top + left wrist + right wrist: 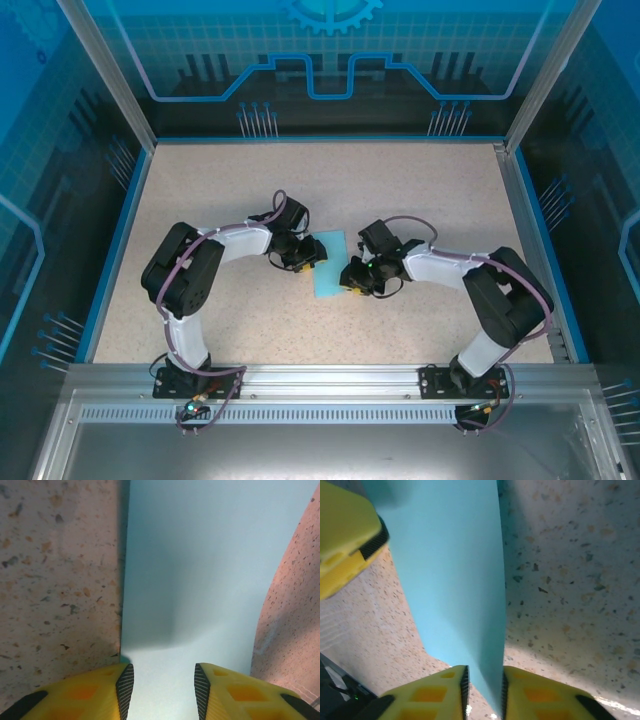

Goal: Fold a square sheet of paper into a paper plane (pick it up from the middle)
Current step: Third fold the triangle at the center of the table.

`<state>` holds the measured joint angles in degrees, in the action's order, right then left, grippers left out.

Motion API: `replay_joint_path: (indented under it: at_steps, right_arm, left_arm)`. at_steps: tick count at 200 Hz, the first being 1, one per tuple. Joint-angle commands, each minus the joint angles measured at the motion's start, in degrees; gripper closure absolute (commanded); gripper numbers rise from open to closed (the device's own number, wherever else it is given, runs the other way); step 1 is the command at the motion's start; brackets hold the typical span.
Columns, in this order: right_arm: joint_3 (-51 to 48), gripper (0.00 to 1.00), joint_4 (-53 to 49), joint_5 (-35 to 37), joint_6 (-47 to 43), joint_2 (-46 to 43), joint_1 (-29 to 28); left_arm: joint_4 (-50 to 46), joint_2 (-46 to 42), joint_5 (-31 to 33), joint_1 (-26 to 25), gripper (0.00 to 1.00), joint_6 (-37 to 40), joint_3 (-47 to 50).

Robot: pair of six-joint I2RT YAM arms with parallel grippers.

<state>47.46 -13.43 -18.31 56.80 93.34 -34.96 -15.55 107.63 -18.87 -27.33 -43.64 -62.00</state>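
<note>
Light cyan-blue square sheet of paper at the speckled table's middle: right gripper pinches its edge; left gripper straddles it, jaws apart.

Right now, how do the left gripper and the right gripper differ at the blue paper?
The left gripper has its jaws wide apart around the square sheet of paper; the right gripper has its jaws almost closed on it. From above, the left gripper is at the sheet's left edge, the right gripper at its right edge. Both have yellow fingers with black pads.
</note>
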Motion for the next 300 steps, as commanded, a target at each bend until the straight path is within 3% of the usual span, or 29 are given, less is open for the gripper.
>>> replay_joint_path:
  at_steps: [1,22,47,76,113,300]
  right_arm:
    - [-0.6,0.84,1.4,1.3,1.9,-1.7,-0.5]
    - [0.2,0.96,3.0,0.3,1.7,-1.1,-0.6]
    - [2.6,0.98,3.8,-0.6,0.5,1.1,-0.8]
    - [6.9,0.98,4.1,-1.3,-0.4,4.5,-1.2]
    - [9.7,0.97,2.9,-1.4,-1.2,7.9,-1.7]
    - [12.1,0.94,6.8,1.7,0.6,13.7,-2.1]
  left_arm:
    - [-3.1,1.6,2.2,0.4,0.58,-0.3,1.2]
    - [-2.9,1.2,1.5,0.4,0.59,0.0,1.0]
    - [-2.6,0.1,-0.5,0.4,0.58,0.7,0.1]
    - [-2.1,-2.4,-2.6,0.4,0.58,1.5,-1.6]
    - [-3.0,-4.7,-0.6,0.8,0.57,2.5,-3.1]
    - [-4.0,3.0,0.7,2.7,0.64,3.9,-5.8]
